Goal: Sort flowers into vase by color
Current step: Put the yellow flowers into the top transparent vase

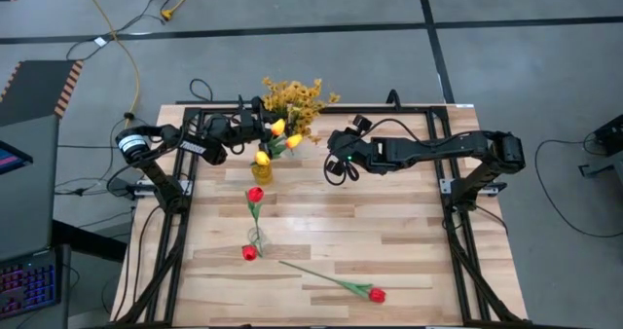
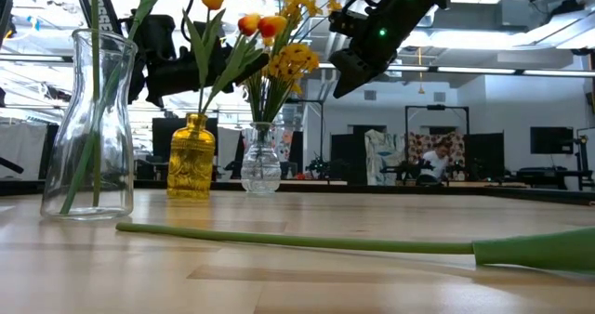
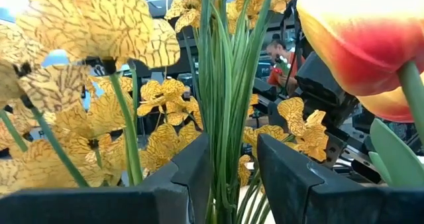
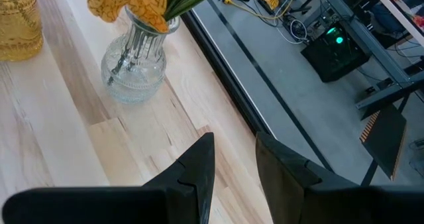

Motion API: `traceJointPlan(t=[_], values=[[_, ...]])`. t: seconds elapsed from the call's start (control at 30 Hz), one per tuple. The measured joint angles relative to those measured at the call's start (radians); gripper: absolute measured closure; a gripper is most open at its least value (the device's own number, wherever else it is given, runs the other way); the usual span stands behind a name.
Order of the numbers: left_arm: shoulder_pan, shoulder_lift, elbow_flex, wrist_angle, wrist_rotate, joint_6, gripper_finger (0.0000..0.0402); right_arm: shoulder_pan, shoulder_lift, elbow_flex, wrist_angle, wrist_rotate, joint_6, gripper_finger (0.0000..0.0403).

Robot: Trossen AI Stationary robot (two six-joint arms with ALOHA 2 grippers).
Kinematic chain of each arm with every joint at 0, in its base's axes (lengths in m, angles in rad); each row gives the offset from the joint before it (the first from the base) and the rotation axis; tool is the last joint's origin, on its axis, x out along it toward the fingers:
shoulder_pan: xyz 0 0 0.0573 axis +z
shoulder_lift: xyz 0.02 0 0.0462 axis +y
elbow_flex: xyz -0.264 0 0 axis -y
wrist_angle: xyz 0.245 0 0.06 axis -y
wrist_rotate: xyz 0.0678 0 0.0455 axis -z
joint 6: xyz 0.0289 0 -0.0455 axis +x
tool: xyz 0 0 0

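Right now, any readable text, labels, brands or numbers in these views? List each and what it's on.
None readable in any view.
Left arm: a white band near its base in the high view may carry print; too small to read.
Yellow vase, clear round vase, tall clear vase: no labels showing.
Flowers, wooden table: no markings.
Room behind in the low view: screens and equipment, nothing legible.
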Motion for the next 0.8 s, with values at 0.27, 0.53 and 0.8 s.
traceJointPlan(t=[0.27,0.53,0.8], values=[[0.0,0.0,0.0,-0.002,-0.005,0.0,0.029,0.0,0.0,0.0,0.0,0.0,0.0,0.0267],[0.0,0.0,0.0,-0.004,-0.012,0.011,0.0352,0.0,0.0,0.0,0.0,0.0,0.0,0.0267],[0.0,0.0,0.0,-0.004,-0.012,0.018,0.0398,0.0,0.0,0.0,0.0,0.0,0.0,0.0267]])
